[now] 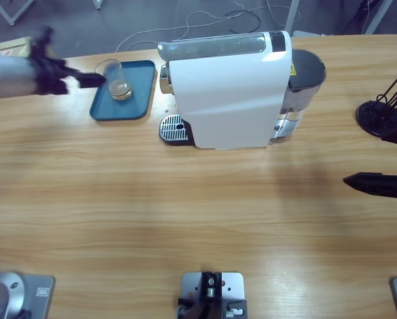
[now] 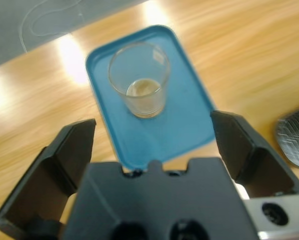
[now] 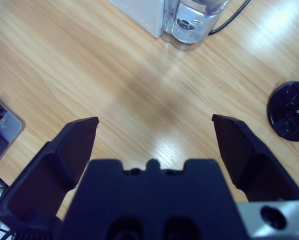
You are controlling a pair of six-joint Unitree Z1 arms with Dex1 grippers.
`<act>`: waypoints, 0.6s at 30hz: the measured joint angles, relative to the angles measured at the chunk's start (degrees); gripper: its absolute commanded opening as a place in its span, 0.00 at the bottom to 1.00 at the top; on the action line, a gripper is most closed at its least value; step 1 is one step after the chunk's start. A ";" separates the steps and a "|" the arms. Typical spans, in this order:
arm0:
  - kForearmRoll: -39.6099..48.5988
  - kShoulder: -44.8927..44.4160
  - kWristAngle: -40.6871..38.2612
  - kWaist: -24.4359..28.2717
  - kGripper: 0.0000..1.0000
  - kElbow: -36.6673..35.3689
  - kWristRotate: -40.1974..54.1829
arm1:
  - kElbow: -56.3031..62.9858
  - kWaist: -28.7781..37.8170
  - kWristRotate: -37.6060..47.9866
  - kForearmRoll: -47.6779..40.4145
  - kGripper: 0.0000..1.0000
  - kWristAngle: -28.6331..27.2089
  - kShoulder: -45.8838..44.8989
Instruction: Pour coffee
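Black jaws of the left gripper [image 2: 152, 137] are spread wide with nothing between them, and straight ahead of them stands the small clear glass tumbler [image 2: 139, 80], upright on a flat blue rectangular tray [image 2: 187, 120]. Only a thin layer of light brown coffee [image 2: 142, 89] sits in the bottom, so I'd guess it's light, but glass is slick and breakable, and that smooth wall won't give the jaws much bite. I'd take it around the middle of the wall, one jaw each side, and keep it level so the coffee doesn't slosh.

Past the tray, off to one side of those jaws, is the white boxy coffee machine [image 1: 228, 93] with its perforated metal drip grate [image 1: 173, 128].

Right gripper [image 3: 154, 135] has its jaws wide apart too, over bare wooden bench [image 3: 114, 75], holding nothing. Ahead of them is the machine's clear water tank [image 3: 194, 17], and off to the side a black round stand base [image 3: 291, 111].
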 measured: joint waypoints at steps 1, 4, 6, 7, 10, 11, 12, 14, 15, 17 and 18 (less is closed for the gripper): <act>1.70 -3.83 0.00 -1.13 0.99 1.02 -1.23 | 0.01 -0.01 0.00 0.00 1.00 -0.29 -0.47; 8.37 -14.44 0.00 -5.95 0.99 3.70 -4.68 | -0.14 -0.05 0.01 0.59 1.00 -0.75 -2.27; 13.83 -20.72 0.00 -9.74 0.99 4.86 -7.16 | -0.47 -0.05 0.01 2.06 1.00 -0.83 -3.52; 16.14 -23.28 -0.11 -11.59 0.99 5.51 -8.18 | -0.64 -0.05 0.01 2.87 1.00 -0.92 -4.20; 23.55 -29.15 -2.36 -16.62 0.99 6.87 -10.28 | -1.06 -0.05 0.01 4.90 1.00 -1.24 -5.34; 26.24 -30.63 -2.94 -18.09 0.99 7.18 -10.43 | -1.09 -0.05 0.01 5.24 1.00 -1.25 -5.47; 28.52 -32.02 -3.31 -19.15 0.99 7.56 -10.45 | -1.11 -0.05 0.01 5.39 1.00 -1.25 -5.49; 31.28 -34.73 -3.55 -20.22 1.00 8.54 -10.45 | -1.12 -0.05 -0.05 5.40 1.00 -1.25 -5.49; 31.76 -35.86 -3.55 -20.50 0.99 8.90 -10.45 | -1.12 -0.05 -0.26 5.40 1.00 -1.25 -5.50; 32.37 -37.25 -3.55 -20.88 1.00 9.26 -10.45 | -1.12 -0.05 -0.76 5.40 1.00 -1.26 -5.51; 32.50 -37.62 -3.55 -20.99 1.00 9.33 -10.45 | -1.12 -0.05 -0.99 5.40 1.00 -1.26 -5.54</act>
